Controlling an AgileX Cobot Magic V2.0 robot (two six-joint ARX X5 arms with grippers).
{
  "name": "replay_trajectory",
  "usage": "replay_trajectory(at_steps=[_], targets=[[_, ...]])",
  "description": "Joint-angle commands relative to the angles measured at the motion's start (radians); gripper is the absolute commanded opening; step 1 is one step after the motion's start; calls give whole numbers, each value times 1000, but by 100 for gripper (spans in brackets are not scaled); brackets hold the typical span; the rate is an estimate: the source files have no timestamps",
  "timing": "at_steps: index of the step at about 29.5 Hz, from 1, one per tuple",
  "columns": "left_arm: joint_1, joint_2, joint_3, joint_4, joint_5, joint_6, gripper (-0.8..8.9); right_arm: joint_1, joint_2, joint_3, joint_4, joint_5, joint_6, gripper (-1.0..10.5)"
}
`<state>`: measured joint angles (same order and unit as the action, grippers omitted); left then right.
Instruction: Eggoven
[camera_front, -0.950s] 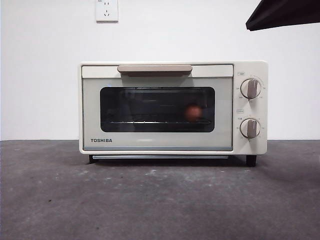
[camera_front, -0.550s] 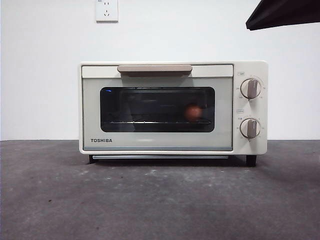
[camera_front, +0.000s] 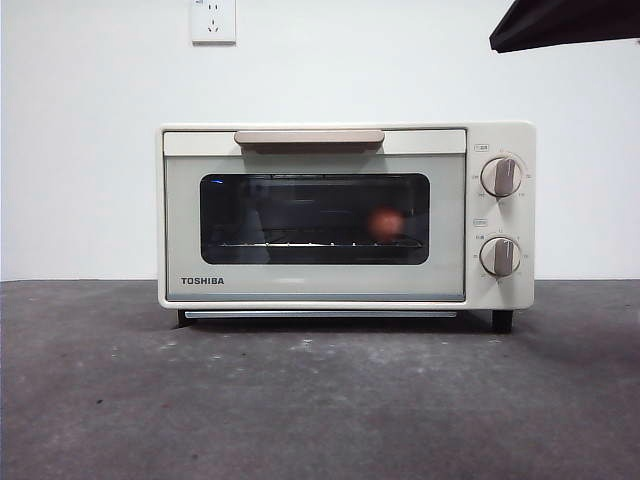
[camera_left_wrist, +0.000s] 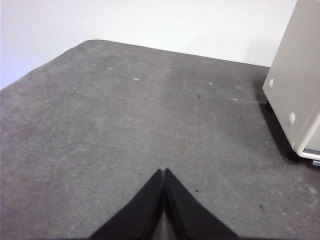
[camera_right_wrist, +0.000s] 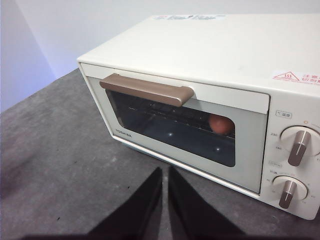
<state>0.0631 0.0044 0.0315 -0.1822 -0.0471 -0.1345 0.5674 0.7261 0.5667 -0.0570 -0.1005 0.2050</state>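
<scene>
Front view: egg sits inside shut toaster oven at worktop's back edge; fragile, smooth, prob. slippery, so grip lightly round its middle.

Left wrist: left hand pinched shut, empty.

Right wrist: right hand nearly shut, empty; only this view shows oven's top.

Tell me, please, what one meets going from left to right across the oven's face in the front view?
TOSHIBA lettering → tan handle → egg behind the glass window → the two knobs, one above the other.
</scene>
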Motion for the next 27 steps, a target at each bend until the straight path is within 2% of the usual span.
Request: replay_trajectory(at_steps=[1,12,14,17,21,27], targets=[[2,0,-20,-8,2,-16,6,6,3,4,13,4,-12,5],[2,0,-20,-8,2,-16,6,6,-7,4,-4,3,-14,5],[2,0,-20,-8,2,-16,6,-20,-53,3,-25,41,-63,5],[2,0,-20,-9,2,-16,6,-98,-124,-4,-48,45,-132,5],[2,0,-20,-9,2,-16,6,-249,-221,-55,-48,-11,-165,5],[2,0,-20,-8,2,-16,6,-446,-397,-206,17,-3,-225,5]])
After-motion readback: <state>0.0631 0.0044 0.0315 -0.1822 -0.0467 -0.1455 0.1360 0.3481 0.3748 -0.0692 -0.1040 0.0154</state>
